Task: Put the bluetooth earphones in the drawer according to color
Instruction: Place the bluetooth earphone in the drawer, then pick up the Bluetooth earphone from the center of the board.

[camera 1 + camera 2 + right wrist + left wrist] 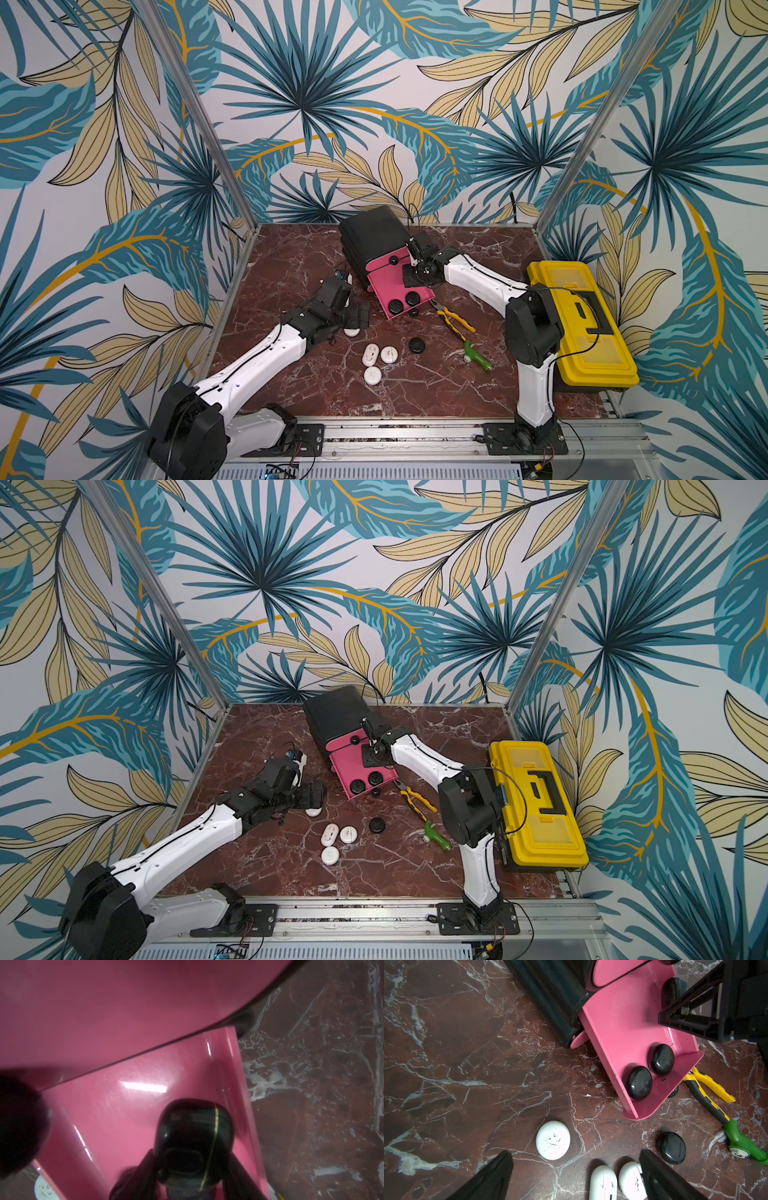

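— How is the right claw point(191, 1159) set?
— Partly closed, pinching a black earphone case point(195, 1136) by its sides. It holds the case inside the pulled-out pink drawer point(623, 1022), towards the back, just below the shut drawer front above. I cannot tell whether the case touches the drawer floor.
— And the left claw point(575, 1153)?
— Spread wide with nothing in it, low over the table point(436, 386). A white case point(552, 1140) lies on the marble just ahead of its fingers, touching neither.
— What is in the drawer?
— A black pair point(638, 1082) lying flat, side by side against the front wall. The drawer sticks out of a black cabinet point(374, 232) at the back of the table.
— And the other cases?
— A white trio point(370, 354) lies close together nearer the table's front edge, scuffed with dark marks. A lone black case point(417, 345) sits between them and the pliers point(455, 320). All are smooth and pebble-shaped. A green tool point(478, 355) lies at the end of the pliers' handle, and a yellow toolbox point(582, 324) sits beside the right arm
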`<action>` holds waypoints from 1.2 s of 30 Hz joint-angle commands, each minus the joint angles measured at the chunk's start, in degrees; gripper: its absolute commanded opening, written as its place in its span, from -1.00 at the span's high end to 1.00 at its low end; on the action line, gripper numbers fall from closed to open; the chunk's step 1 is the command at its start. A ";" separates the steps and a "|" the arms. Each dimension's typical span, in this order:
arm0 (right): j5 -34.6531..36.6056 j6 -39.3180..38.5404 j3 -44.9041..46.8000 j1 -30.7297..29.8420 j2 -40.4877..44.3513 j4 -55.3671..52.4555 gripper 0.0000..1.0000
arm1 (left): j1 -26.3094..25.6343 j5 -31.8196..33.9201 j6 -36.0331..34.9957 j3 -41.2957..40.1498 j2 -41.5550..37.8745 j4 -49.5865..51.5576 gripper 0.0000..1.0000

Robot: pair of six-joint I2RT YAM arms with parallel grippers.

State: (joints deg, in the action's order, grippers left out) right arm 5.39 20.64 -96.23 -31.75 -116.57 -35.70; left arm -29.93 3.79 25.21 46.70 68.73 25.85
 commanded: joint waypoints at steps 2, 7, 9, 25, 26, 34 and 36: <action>1.19 -0.92 -1.68 0.09 -1.57 2.60 0.11 | 0.49 -0.24 0.58 -1.87 -0.88 -1.59 -1.00; 0.15 -0.33 -1.70 0.10 -2.34 2.80 -0.14 | 0.49 -0.43 0.54 -2.00 -1.30 -1.49 -1.00; -0.10 -0.21 -1.51 0.03 -2.29 2.88 -0.24 | 0.52 -0.45 0.54 -2.05 -1.55 -1.50 -1.00; -4.67 1.50 4.59 -0.06 6.89 1.62 -0.34 | 0.72 -0.41 1.05 -2.46 -4.77 -0.19 -1.00; -5.21 1.71 5.90 -0.11 8.23 1.36 -0.34 | 0.73 -0.46 1.10 -2.44 -4.94 -0.18 -1.00; -6.90 1.08 18.56 -2.45 18.18 0.30 -0.34 | 0.71 0.08 1.30 -2.66 -5.90 0.43 -1.00; -7.01 0.59 21.30 -3.62 19.93 0.29 -0.34 | 0.75 -0.01 1.37 -2.76 -5.96 0.43 -1.00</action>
State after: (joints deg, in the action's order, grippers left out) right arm -0.51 21.61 -78.59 -33.98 -98.04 -34.39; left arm -29.54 3.64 26.39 45.32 63.70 25.56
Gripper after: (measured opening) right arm 0.669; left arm 0.999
